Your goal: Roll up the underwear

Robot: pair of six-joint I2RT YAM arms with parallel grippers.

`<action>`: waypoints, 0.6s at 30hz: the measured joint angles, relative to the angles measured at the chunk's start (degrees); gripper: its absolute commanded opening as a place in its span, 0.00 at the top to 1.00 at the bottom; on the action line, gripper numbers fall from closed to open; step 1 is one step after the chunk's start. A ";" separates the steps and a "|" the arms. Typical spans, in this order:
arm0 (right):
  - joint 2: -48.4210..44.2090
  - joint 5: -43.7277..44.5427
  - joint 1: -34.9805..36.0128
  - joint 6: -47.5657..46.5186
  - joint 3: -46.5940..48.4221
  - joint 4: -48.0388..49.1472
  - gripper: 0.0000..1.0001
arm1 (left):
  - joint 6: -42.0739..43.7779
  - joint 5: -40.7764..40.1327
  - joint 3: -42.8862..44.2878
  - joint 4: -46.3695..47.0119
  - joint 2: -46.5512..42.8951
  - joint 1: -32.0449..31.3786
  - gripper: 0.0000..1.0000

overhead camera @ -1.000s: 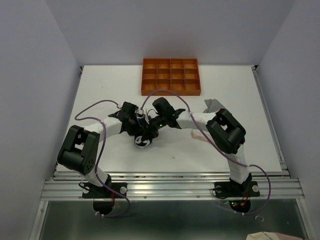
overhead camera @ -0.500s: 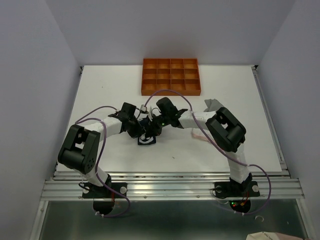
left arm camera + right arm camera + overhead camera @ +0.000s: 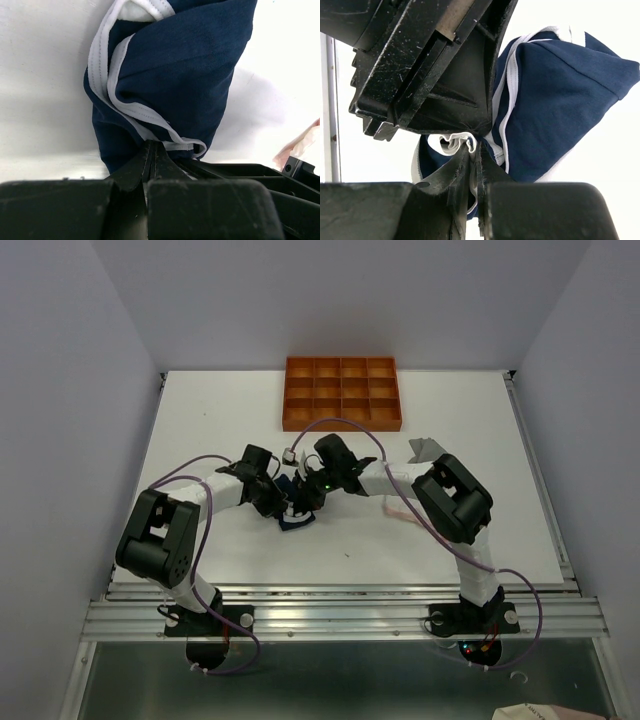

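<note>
Two edges of the navy underwear (image 3: 185, 75) (bunched, white-trimmed) are clamped by the left pincer (image 3: 152, 146) and the right pincer (image 3: 473, 148).

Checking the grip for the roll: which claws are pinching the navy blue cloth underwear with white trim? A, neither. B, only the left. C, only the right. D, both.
D: in the wrist views the left claw and the right claw are each shut on the navy blue cloth underwear with white trim.
</note>
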 measured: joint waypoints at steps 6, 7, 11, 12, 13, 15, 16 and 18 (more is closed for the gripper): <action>0.00 -1.36 0.44 -3.19 0.00 -0.90 0.96 | 0.02 -0.09 0.02 0.04 -0.04 0.00 0.93; 0.00 -1.33 0.63 -3.82 0.00 -0.96 0.96 | 0.02 -0.13 0.02 0.02 -0.09 0.00 0.86; 0.02 0.04 1.46 -5.55 0.00 -0.96 0.95 | 0.15 -1.62 0.02 -1.36 -1.53 0.00 0.70; 0.02 0.20 1.60 -5.81 0.00 -0.96 0.94 | 0.33 -2.19 0.02 -1.95 -2.38 0.00 0.67; 0.02 0.52 1.84 -6.03 0.02 -0.94 0.94 | 0.20 -2.80 0.02 -2.43 -3.17 -0.02 0.59; 0.07 0.94 2.08 -6.23 0.02 -0.85 0.93 | 0.44 -4.09 0.17 -3.72 -5.55 -0.02 0.54; 0.20 1.16 2.16 -6.25 0.07 -0.74 0.92 | 0.52 -4.72 0.42 -4.44 -6.75 -0.02 0.52; 0.61 1.51 2.29 -6.25 0.33 -0.35 0.92 | 0.70 -5.75 0.52 -5.16 -8.50 -0.02 0.48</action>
